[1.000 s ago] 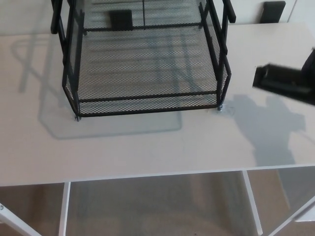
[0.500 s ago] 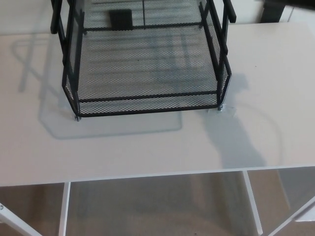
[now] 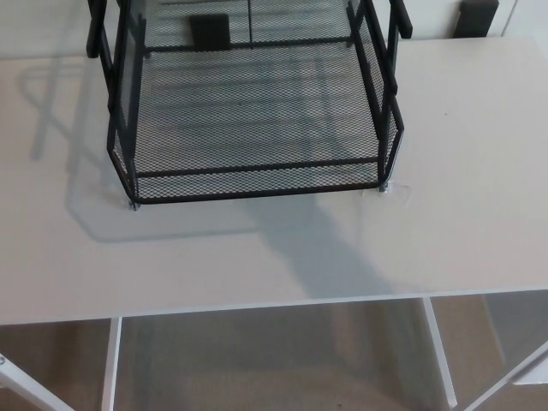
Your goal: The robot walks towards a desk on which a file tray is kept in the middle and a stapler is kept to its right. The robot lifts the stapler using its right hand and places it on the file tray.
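Gone from the right edge is the dark stapler and the right hand that showed there a second ago. The shadow that lay right of the tray has slid left and now falls across the front middle of the desk. Neither the right hand nor the left hand shows in the head view, so how far their fingers are spread, or what they hold, cannot be told. The stapler does not show either, so its place cannot be given.

The pale desk (image 3: pixel 462 171) fills most of the view, with its front edge running across the lower part. Below that edge are brownish floor (image 3: pixel 274 360) and the desk's white frame (image 3: pixel 111 364).

The black wire-mesh file tray (image 3: pixel 257 167) stands on the desk in the upper middle, its open front facing the robot. Its lower mesh floor is bare, and its upper tiers are cut off by the top edge.

The grey shadow (image 3: pixel 317 248) runs from the tray's front rail to the desk's front edge.

A small black block (image 3: pixel 477 15) sits beyond the desk's far edge at the top right.
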Tool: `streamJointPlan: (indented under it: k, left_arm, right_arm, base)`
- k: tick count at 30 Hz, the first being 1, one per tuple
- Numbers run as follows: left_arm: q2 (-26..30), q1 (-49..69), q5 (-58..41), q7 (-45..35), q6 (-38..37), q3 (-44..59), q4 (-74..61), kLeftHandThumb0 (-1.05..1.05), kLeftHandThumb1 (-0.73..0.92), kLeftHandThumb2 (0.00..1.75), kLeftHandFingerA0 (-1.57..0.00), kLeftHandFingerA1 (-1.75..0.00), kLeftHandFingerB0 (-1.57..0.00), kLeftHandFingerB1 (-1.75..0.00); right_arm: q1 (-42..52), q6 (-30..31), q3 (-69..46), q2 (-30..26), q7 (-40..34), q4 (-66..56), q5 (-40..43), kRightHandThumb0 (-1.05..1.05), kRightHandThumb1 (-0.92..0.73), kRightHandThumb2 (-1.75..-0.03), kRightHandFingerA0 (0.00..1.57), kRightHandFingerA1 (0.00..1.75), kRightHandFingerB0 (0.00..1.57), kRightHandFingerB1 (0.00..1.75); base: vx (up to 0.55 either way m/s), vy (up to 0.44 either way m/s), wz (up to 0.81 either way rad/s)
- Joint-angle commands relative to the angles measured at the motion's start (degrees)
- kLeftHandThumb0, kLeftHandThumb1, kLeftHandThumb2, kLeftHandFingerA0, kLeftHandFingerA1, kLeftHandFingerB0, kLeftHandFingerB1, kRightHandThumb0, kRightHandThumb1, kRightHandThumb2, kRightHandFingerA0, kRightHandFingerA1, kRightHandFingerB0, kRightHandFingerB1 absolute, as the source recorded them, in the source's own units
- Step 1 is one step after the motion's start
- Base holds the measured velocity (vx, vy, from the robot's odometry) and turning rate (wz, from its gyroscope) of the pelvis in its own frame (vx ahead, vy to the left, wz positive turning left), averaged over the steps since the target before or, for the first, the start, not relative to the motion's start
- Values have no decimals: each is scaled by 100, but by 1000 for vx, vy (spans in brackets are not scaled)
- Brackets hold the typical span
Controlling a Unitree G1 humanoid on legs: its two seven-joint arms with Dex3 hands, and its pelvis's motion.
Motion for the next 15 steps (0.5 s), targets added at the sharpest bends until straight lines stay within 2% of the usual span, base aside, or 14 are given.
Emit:
streamJointPlan:
  k: [1,2,3,4,5,6,9,10,11,12,13,14,15]
  left_arm:
    - [77,-11,105,5,-241,-60,95,-59,72,61,-62,-45,-42,-38]
    - [73,36,85,-11,-253,-51,39,-57,73,61,-62,-45,-41,-39]
    - [71,55,74,-17,-260,-50,15,-57,73,61,-62,-45,-41,-39]
    - [79,53,98,4,-224,-74,57,-57,73,61,-62,-45,-41,-38]
    - [64,88,104,5,-240,-87,56,-57,73,61,-62,-45,-41,-38]
    - [65,91,117,51,-215,-103,43,-58,72,61,-62,-45,-41,-38]
    - [-16,43,95,106,-221,-120,82,-55,74,61,-62,-46,-41,-38]
    - [-23,22,101,115,-220,-132,111,-55,73,61,-64,-46,-42,-38]
    - [-22,11,101,121,-218,-140,127,-55,73,61,-64,-46,-42,-38]
    - [-49,54,65,77,-234,-130,6,-57,72,62,-63,-46,-41,-39]
    - [-62,95,57,64,-247,-134,-96,-56,73,62,-63,-46,-43,-39]
    - [-67,132,61,67,-237,-140,-187,-57,72,61,-63,-46,-42,-39]
    - [-70,135,47,58,-203,-132,-213,-57,72,61,-63,-46,-42,-39]
  right_arm:
    - [-346,303,500,431,516,176,-430,-24,-68,-77,80,175,62,165]
    - [-386,421,561,524,668,236,-421,-25,-74,-73,78,175,64,155]
    - [-406,476,587,563,732,263,-417,-25,-74,-73,78,175,64,155]
    - [-347,648,743,773,649,313,-577,-21,-71,-72,101,171,65,144]
    - [-294,675,744,753,686,242,-585,-21,-71,-72,101,171,65,144]
    - [-306,701,819,854,720,338,-605,-26,-72,-66,80,175,65,151]
    - [-411,897,1020,1276,1035,675,-598,-18,-60,-68,77,173,68,141]
    - [-408,954,1053,1380,1011,727,-623,-15,-59,-66,90,168,75,125]
    - [-410,983,1064,1428,1003,755,-640,-15,-59,-66,90,168,75,125]
    - [-394,1025,1084,1570,978,802,-617,-22,-65,-65,74,171,70,126]
    - [-374,1076,1092,1674,992,834,-595,-21,-66,-68,73,174,66,136]
    - [-306,1145,1084,1782,975,850,-563,-17,-68,-69,89,169,63,141]
    - [-234,1179,1068,1857,903,853,-551,-17,-68,-69,89,169,63,141]
  base:
    - [0,0,0]
    - [0,0,0]
    - [0,0,0]
    - [0,0,0]
    - [0,0,0]
    - [0,0,0]
    - [0,0,0]
    - [0,0,0]
    - [0,0,0]
    - [0,0,0]
    - [0,0,0]
    - [0,0,0]
    - [0,0,0]
